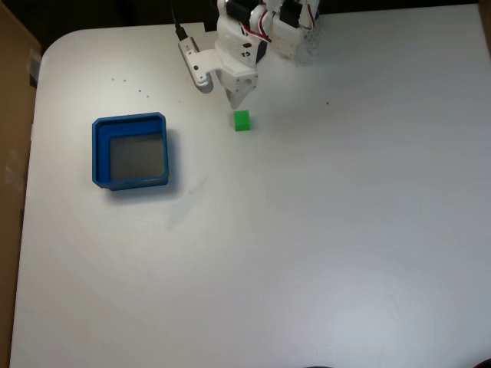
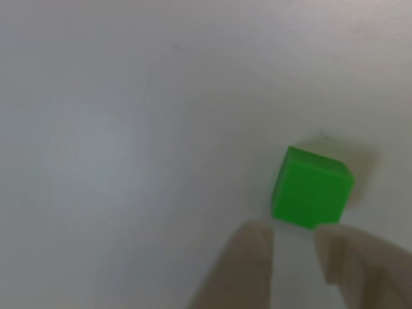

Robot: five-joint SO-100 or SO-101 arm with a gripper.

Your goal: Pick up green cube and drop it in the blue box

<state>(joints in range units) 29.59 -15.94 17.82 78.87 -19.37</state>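
Observation:
The green cube (image 1: 242, 120) rests on the white table, right of the blue box (image 1: 100, 153) in the fixed view. The blue box is a low square tray with a grey floor, and it holds nothing. My white gripper (image 1: 234, 96) points down at the table just behind the cube, a short way above and left of it. Close up in the other view, the green cube (image 2: 312, 187) sits just beyond my two blurred fingertips (image 2: 241, 264). My gripper (image 2: 293, 248) is open by a narrow gap, with nothing between the fingers.
The white table (image 1: 307, 245) stretches wide in front of and to the right of the cube. A brown cardboard surface (image 1: 11, 115) borders the table's left edge. The arm's base and cables (image 1: 284, 27) stand at the table's far edge.

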